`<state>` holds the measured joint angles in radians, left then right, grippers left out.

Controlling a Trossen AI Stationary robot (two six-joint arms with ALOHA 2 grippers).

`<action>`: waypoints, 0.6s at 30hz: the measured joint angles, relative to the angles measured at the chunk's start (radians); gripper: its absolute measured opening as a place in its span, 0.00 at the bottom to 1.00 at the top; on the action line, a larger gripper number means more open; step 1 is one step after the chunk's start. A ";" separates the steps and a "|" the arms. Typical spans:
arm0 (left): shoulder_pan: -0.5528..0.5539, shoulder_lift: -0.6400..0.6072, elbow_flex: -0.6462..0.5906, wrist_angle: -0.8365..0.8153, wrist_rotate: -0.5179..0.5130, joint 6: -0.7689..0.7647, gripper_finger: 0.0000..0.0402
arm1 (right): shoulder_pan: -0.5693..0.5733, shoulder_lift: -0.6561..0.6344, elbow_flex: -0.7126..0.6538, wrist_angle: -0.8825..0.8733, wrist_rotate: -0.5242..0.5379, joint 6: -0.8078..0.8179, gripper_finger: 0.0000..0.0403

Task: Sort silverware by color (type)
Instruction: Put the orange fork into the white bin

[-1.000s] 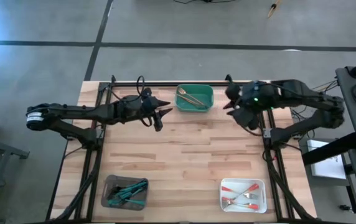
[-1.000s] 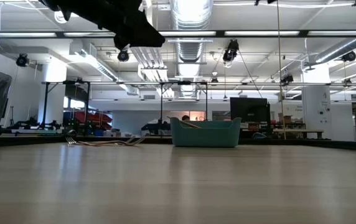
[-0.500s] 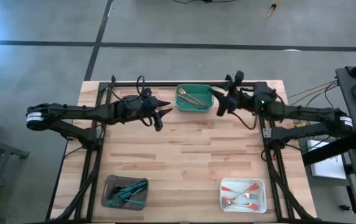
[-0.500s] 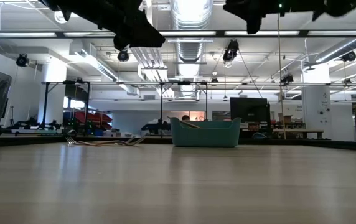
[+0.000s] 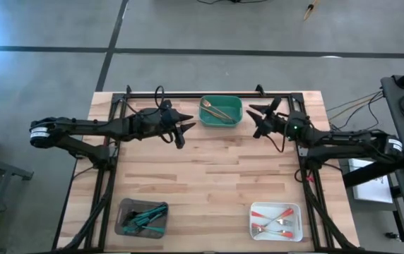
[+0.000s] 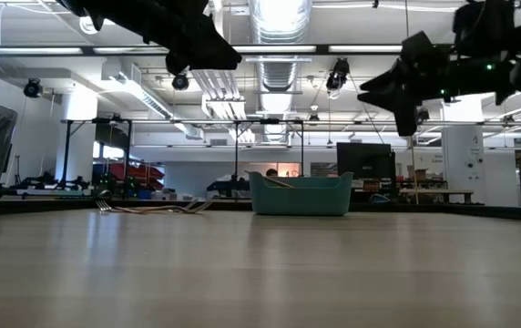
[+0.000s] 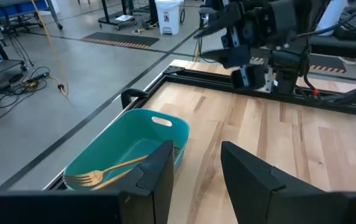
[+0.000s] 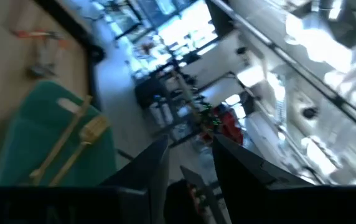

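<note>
A green tray at the table's far edge holds gold silverware; a gold fork lies inside it. Teal-handled pieces fill a grey tray near left, and red-handled pieces a white tray near right. My left gripper hangs open, high, just left of the green tray. My right gripper hangs open just right of it, above the table. More thin forks lie flat left of the green tray; from above my left arm hides them.
The middle of the wooden table is bare between the three trays. A black frame rail runs along the far edge and down both sides. My right arm shows beyond the green tray in the left wrist view.
My right arm has unfolded from its tucked pose at the far right. Its gripper reached toward the green tray, then came down, from out of the low view to well below that picture's top edge, and turned about. My left arm kept still.
</note>
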<state>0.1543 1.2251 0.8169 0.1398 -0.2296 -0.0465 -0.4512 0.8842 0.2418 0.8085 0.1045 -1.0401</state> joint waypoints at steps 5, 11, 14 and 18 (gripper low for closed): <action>0.000 0.000 0.000 0.000 0.000 -0.008 0.29 | -0.045 -0.037 -0.075 0.091 0.001 0.000 0.29; 0.000 0.016 0.000 0.000 0.000 -0.034 0.29 | -0.086 -0.096 -0.131 0.100 0.001 0.000 0.29; 0.000 0.026 0.000 0.000 0.000 -0.052 0.29 | -0.099 -0.128 -0.162 0.095 0.001 0.000 0.29; 0.000 0.033 0.000 0.002 0.000 -0.070 0.29 | -0.102 -0.161 -0.202 0.098 0.001 0.000 0.29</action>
<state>0.1539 1.2585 0.8169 0.1416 -0.2298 -0.1161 -0.5529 0.7236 0.0397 0.9066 0.1051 -1.0397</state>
